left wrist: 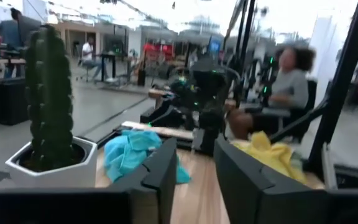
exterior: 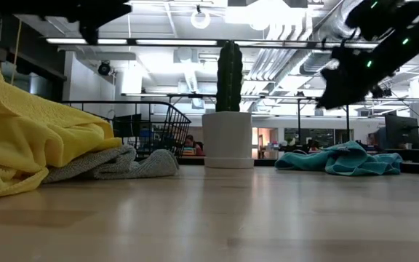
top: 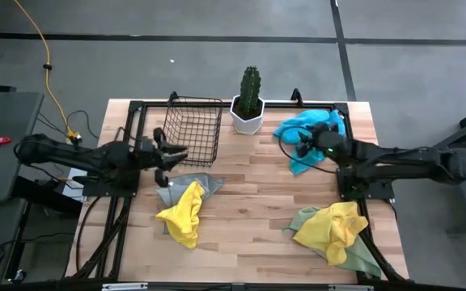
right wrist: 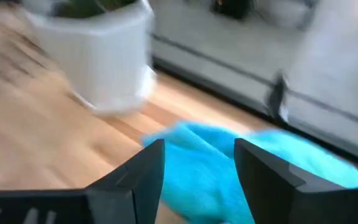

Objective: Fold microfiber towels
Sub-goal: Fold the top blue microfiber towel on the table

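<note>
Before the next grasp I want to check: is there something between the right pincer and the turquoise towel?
Nothing visible. The right pincer, jaws apart, hangs over the turquoise towel; the cactus pot stands off to the side.

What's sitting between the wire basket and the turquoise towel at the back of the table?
A cactus in a white pot stands between the wire basket and the turquoise towel; the high view shows it.
</note>
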